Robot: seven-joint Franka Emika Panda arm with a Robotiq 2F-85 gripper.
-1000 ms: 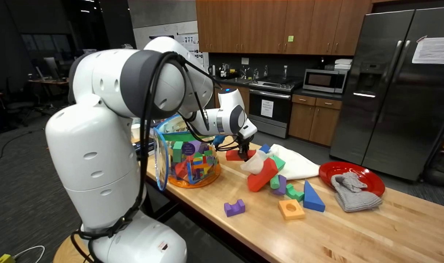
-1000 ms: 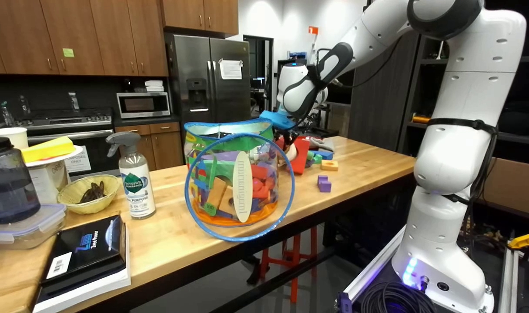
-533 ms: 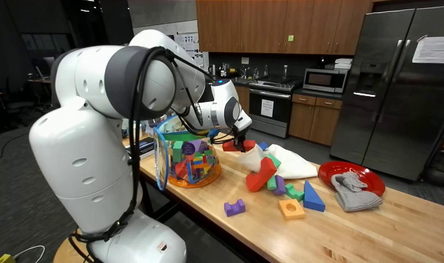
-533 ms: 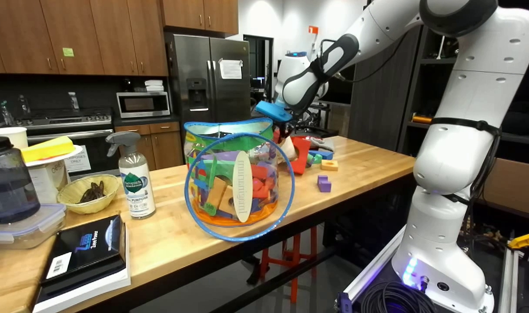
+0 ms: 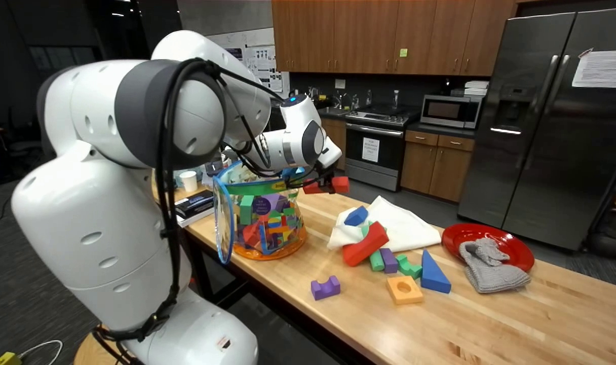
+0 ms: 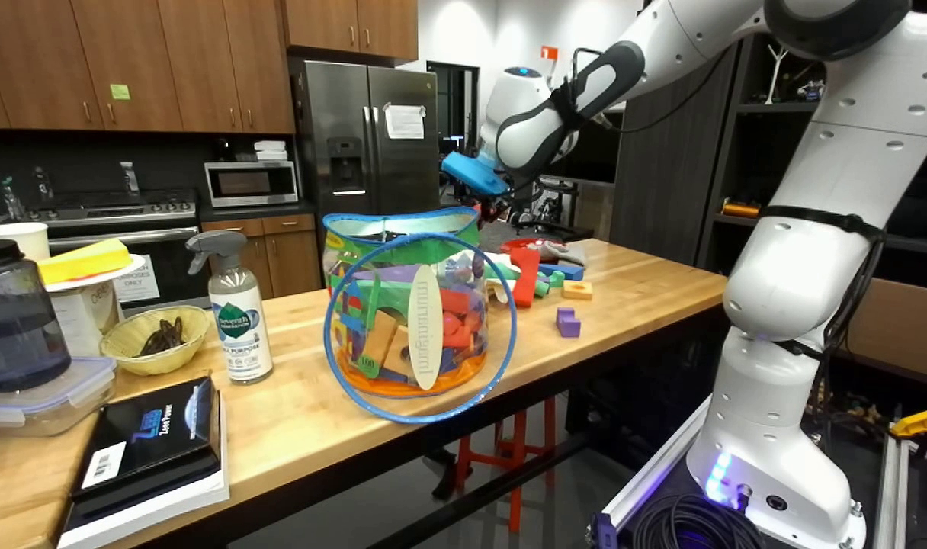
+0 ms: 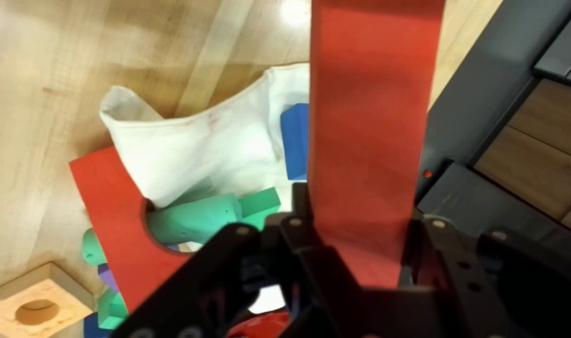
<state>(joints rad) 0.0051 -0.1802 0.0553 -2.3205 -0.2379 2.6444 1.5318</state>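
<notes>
One long red block [image 7: 367, 122], flat-faced, straight-edged, gripped between black fingers [image 7: 300, 201]

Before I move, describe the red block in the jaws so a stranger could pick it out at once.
Start at the white robot arm beside the wooden table and follow it to its jaws. Clamped between them, in midair, is the long red rectangular block. Unlike the red arch block by the white cloth, it shows no rounded cutout.

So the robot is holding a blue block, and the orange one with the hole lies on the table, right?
Not quite: it holds a red block, not blue, as the wrist view shows. The orange block does lie on the table.
</notes>
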